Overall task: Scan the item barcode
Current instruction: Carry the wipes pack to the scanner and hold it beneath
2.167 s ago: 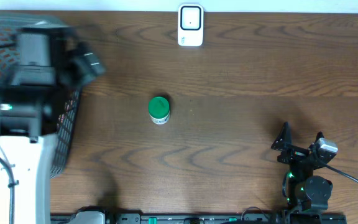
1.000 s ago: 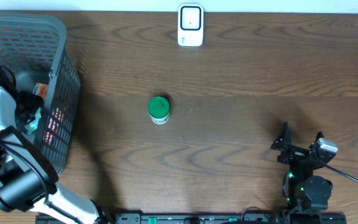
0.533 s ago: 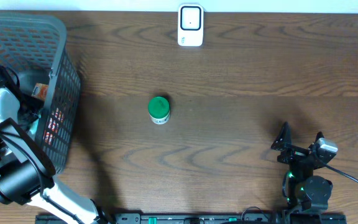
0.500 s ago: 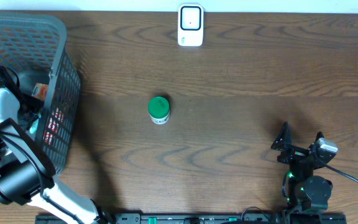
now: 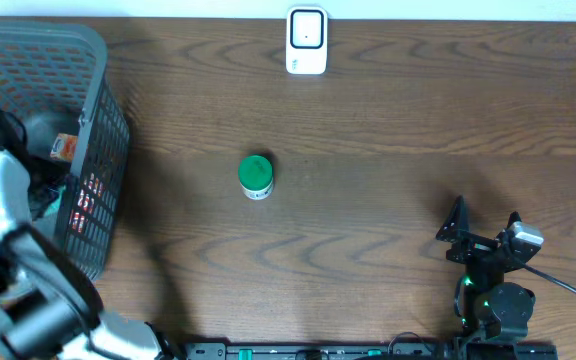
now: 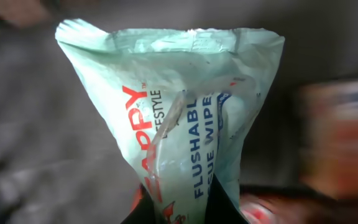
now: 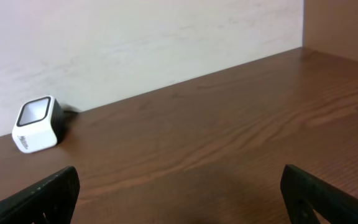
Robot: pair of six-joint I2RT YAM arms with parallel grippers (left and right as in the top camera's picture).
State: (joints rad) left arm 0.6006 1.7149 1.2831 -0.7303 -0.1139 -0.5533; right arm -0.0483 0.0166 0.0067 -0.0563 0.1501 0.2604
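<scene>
Inside the grey basket (image 5: 98, 60) at the left, the left gripper (image 6: 182, 208) is pinching a pale green pack of flushable wipes (image 6: 185, 93) — jaws closed tight on its lower end. A green-lidded jar (image 5: 255, 175) is standing mid-table, with the white scanner (image 5: 306, 42) at the far edge. The right gripper (image 5: 486, 212) is resting spread wide, holding nothing.

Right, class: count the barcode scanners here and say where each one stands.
1. The white barcode scanner stands at the far edge of the table, by the wall; more could lie hidden in the basket.

A green-lidded jar (image 5: 255, 176) stands on the wooden table (image 5: 388, 130), well apart from the grey mesh basket (image 5: 111, 150)
</scene>
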